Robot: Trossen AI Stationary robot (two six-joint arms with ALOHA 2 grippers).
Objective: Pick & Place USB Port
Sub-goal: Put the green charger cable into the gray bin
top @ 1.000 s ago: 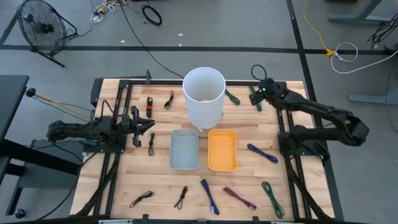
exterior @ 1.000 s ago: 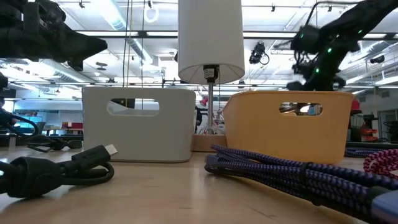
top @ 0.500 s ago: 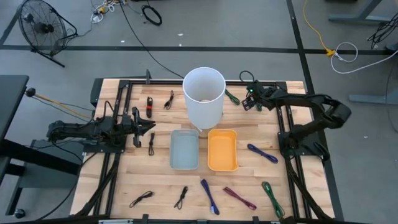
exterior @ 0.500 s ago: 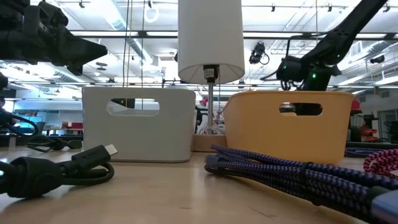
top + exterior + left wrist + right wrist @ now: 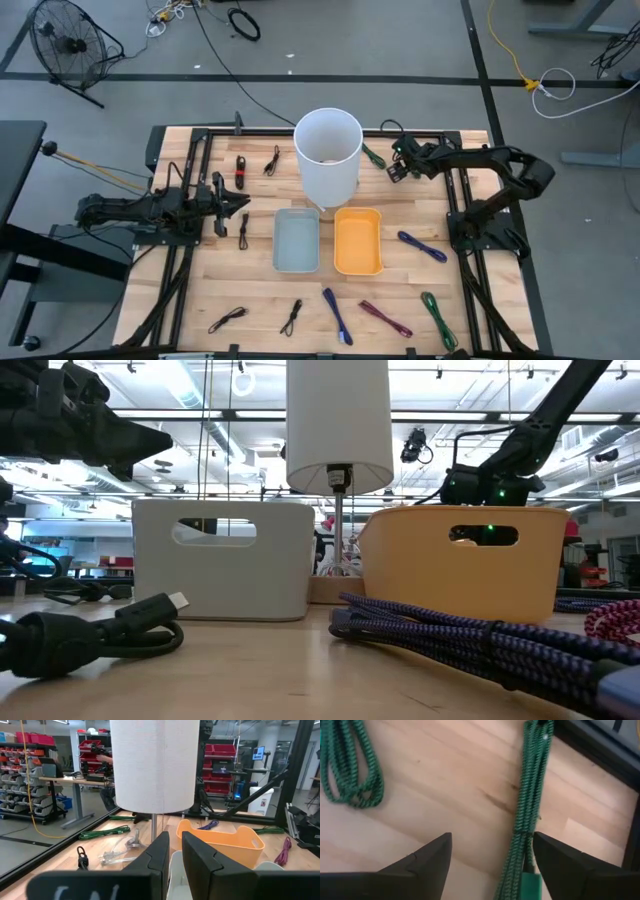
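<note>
1. Right gripper (image 5: 396, 167) is at the far side of the table, right of the white lamp (image 5: 327, 155). Fingers spread wide, nothing between them.
2. Right wrist view: a green braided cable (image 5: 524, 815) runs across the bare wood between the open fingers, closer to one of them. A second green bundle (image 5: 351, 770) lies off to the side. No contact visible yet.
3. Left gripper (image 5: 238, 205) sits at the left edge, just left of the grey bin (image 5: 296, 240). Jaws nearly together, narrow gap, and I see nothing held.
4. Bins: the grey bin and the orange bin (image 5: 357, 241) both look empty from the high view.
5. Still on the table: black cables near the left arm and along the near edge, a blue cable (image 5: 337, 315), a maroon one (image 5: 385, 318), a green one (image 5: 438, 320) and a purple one (image 5: 421, 245).
6. Judgement: task is at the start. No cable placed; first pick is being lined up on the green cable. Grasp, carry and drop are all left.
</note>
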